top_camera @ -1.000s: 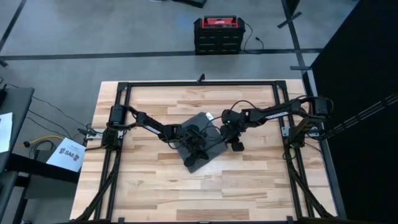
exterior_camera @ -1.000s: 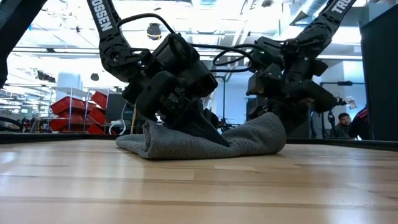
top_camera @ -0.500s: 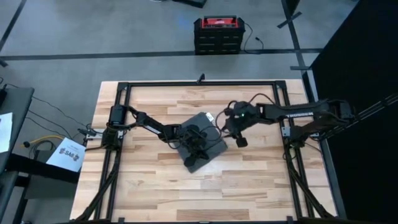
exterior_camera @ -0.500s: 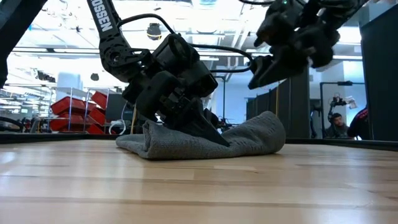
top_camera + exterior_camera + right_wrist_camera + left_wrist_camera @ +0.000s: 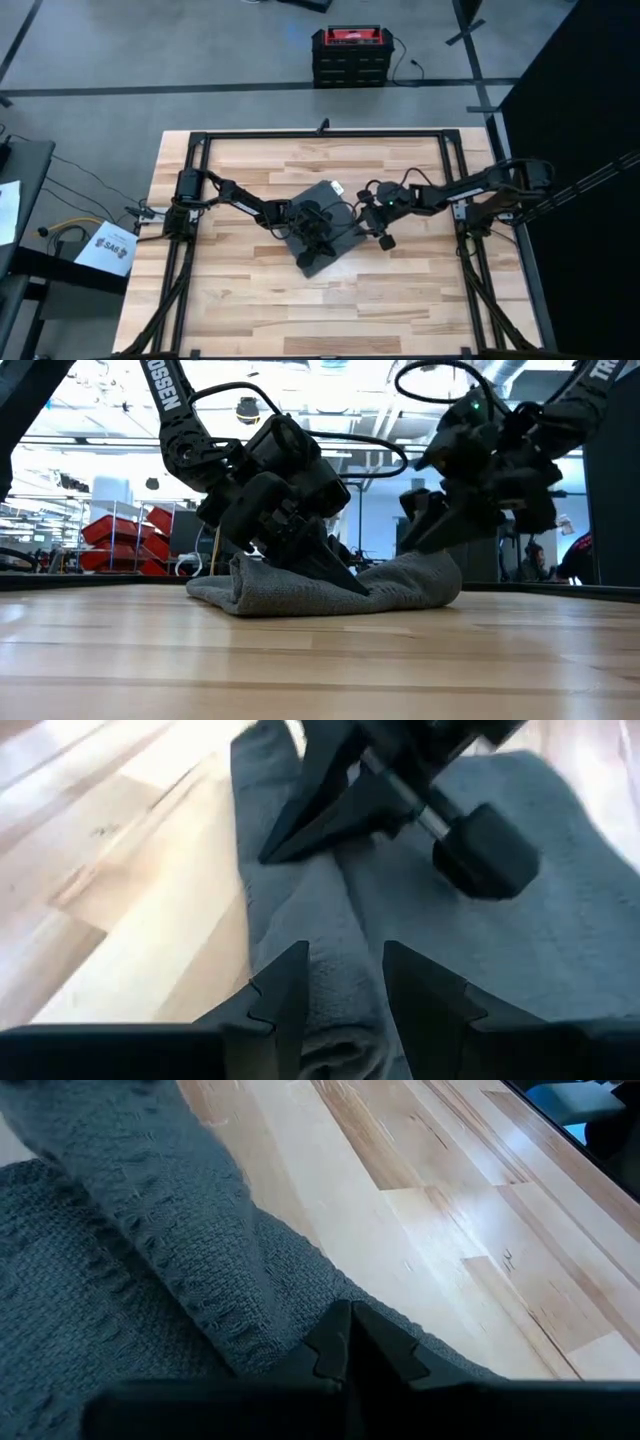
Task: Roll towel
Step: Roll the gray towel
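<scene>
The dark grey towel (image 5: 320,194) lies in the middle of the table, partly rolled, with its white tag (image 5: 338,187) at its far edge. In the low view it is a low mound (image 5: 400,585) resting on the wood. My left gripper (image 5: 318,248) is shut, its tips down on the cloth (image 5: 120,1280). My right gripper (image 5: 380,238) is open at the towel's right end. Its two fingers stand on either side of a rolled fold (image 5: 335,940). Whether they touch the fold I cannot tell. My left gripper presses its shut fingertips (image 5: 350,1325) down onto the towel's rolled part (image 5: 250,1330), slanting down from the table's left. The cloth is folded and bunched up under them (image 5: 345,582). Whether any cloth lies between the tips does not show.
Black frame rails (image 5: 320,133) run along the table's edges. Bare wood (image 5: 320,310) lies on the near side of the towel. A red and black box (image 5: 350,55) stands on the floor beyond the far edge. A person (image 5: 580,555) shows in the room behind.
My right gripper has risen off the towel's right end and come back down to it, and now points at the rolled fold. The towel has kept its shape.
</scene>
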{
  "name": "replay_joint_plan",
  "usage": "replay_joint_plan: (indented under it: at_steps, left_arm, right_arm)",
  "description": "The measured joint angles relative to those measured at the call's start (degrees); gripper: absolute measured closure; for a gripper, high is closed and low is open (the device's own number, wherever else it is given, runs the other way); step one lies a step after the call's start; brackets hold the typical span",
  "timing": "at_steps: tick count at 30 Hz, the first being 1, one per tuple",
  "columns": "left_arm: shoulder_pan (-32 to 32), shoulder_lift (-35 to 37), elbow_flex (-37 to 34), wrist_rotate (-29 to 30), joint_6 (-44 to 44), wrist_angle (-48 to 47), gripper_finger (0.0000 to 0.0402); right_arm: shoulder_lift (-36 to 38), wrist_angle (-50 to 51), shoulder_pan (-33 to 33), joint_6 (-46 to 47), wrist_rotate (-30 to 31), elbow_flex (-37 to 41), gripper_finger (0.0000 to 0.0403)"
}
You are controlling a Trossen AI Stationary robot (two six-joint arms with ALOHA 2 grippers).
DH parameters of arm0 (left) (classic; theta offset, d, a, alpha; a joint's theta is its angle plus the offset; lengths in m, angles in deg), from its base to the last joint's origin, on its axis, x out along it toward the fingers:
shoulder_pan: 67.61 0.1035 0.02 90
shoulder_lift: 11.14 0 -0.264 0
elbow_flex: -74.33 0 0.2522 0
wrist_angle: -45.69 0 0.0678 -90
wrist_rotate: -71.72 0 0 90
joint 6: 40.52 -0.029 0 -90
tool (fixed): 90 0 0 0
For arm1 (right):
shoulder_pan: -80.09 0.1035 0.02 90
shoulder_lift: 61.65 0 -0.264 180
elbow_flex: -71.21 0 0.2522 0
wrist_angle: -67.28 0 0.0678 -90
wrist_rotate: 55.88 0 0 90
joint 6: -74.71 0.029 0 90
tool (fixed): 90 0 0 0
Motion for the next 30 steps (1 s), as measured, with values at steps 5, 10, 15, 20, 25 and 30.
replay_joint_plan:
  at_steps: [5, 10, 15, 20, 25, 30]
  left_arm:
    - [0.0, 0.0, 0.0, 0.0, 0.71, 0.03, 0.0402]
    - [0.0, 0.0, 0.0, -0.02, 1.4, 0.05, 0.0402]
    - [0.0, 0.0, 0.0, -0.02, 1.75, 0.05, 0.0402]
    - [0.0, 0.0, 0.0, -0.04, 2.33, 0.05, 0.0402]
    - [0.0, 0.0, 0.0, -0.04, 2.13, 0.09, 0.0402]
    - [-0.02, 0.0, 0.0, -0.04, 1.99, 0.09, 0.0402]
  right_arm:
    - [-0.47, -2.47, -0.15, -0.31, 0.03, 1.35, 0.0284]
    - [-0.43, -2.6, -0.75, 0.42, 0.01, 1.83, 0.0284]
    - [0.12, -2.7, -0.77, 0.95, 0.82, 1.83, 0.0284]
    - [-0.01, -0.17, -3.69, 12.55, 0.46, 0.73, 0.0249]
    - [0.01, 5.53, -4.49, 14.56, -4.6, -2.05, 0.0176]
    - [-0.32, 6.8, -3.95, 10.09, -4.8, -2.35, 0.0119]
